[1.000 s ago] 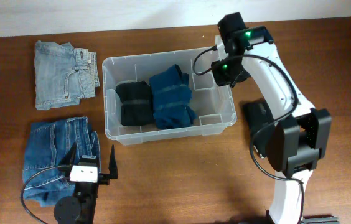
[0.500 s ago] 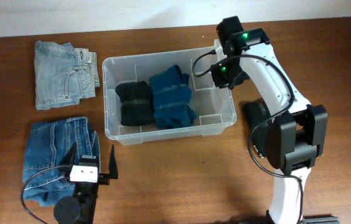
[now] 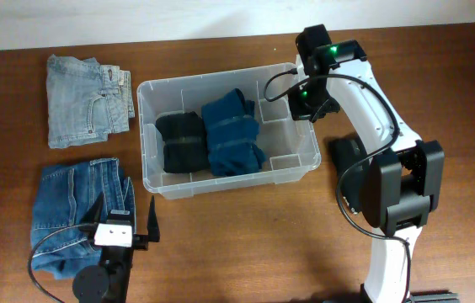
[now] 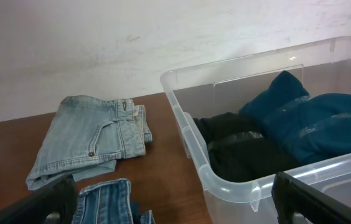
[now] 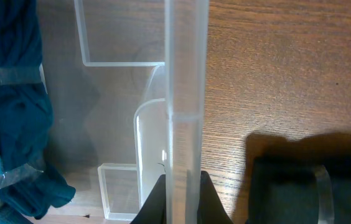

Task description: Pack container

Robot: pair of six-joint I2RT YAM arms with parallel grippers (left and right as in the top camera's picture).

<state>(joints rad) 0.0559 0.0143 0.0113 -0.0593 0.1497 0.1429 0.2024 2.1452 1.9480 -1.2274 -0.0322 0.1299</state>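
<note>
yeah the right gripper (image 5: 180, 186) is clamped shut on the rim, around 2 o'clock, of the large clear rectangular plastic bin (image 3: 237, 177) mid-table, so a hard tug on that thin edge could slip off or tip it.

No writing, brand, number or sign is legible on the large rectangular clear plastic bin (image 3: 229, 180) or the folded light-blue denim jeans (image 3: 82, 109) at upper left.

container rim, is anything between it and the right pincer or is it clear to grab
Nothing visible stands between them. The right pincer is shut on the container, with its fingers on either side of the clear end wall. The blue folded garment lies further inside, clear of the grip.
</note>
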